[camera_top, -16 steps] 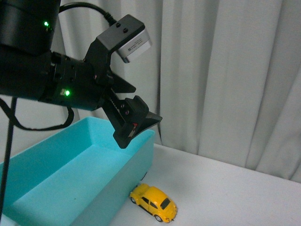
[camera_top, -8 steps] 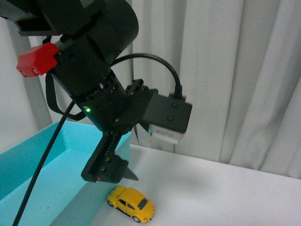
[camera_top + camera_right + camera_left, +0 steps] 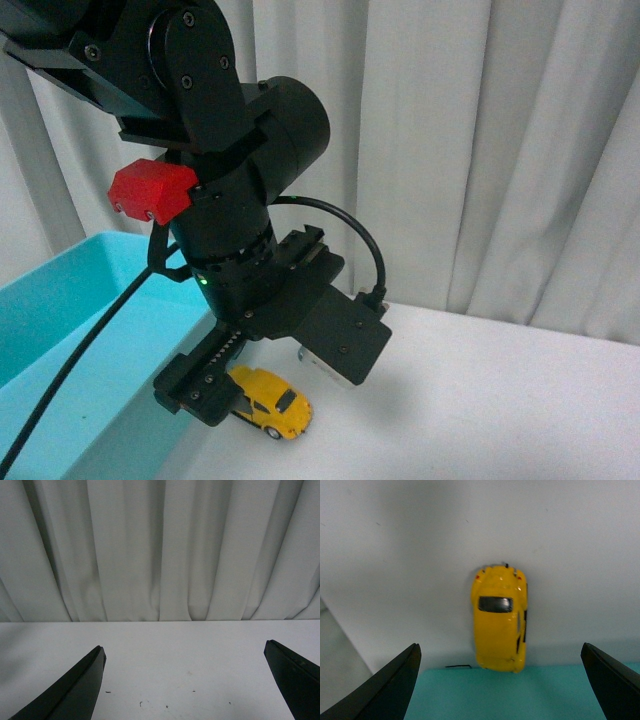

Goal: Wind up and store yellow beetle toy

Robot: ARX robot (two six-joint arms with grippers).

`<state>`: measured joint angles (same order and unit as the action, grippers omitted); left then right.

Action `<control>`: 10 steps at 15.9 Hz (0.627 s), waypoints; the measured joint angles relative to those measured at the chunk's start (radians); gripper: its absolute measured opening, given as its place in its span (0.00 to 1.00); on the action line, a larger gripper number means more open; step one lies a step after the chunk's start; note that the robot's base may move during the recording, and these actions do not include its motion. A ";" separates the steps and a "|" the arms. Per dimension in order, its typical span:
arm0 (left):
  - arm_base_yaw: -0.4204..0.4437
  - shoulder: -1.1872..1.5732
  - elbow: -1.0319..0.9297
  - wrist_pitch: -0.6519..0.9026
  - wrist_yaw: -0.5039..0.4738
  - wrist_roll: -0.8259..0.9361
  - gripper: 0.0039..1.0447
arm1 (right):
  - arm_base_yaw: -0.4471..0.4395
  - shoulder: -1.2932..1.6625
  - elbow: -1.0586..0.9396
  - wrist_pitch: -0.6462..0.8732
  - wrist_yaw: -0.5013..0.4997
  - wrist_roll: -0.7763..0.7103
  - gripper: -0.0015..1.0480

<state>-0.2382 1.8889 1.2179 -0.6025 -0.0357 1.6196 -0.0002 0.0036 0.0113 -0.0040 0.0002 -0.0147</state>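
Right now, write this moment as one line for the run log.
phase: pre-grasp | left gripper: open, above yellow beetle toy | toy: on table beside teal bin, not held | right gripper: open, empty

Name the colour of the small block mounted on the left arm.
The block is bright red; the front view shows it best.

Glossy yellow beetle toy [image 3: 499, 626]; matt white table [image 3: 420, 555]; cloth curtain [image 3: 160, 550].
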 joint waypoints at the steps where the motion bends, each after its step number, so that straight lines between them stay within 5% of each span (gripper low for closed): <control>1: 0.007 0.018 -0.020 0.015 -0.035 -0.053 0.94 | 0.000 0.000 0.000 0.000 0.000 0.000 0.94; 10: 0.016 0.142 -0.034 0.122 -0.072 -0.251 0.94 | 0.000 0.000 0.000 0.000 0.000 0.000 0.94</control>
<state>-0.2222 2.0304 1.1835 -0.4809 -0.1081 1.3682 -0.0002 0.0036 0.0113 -0.0040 0.0002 -0.0147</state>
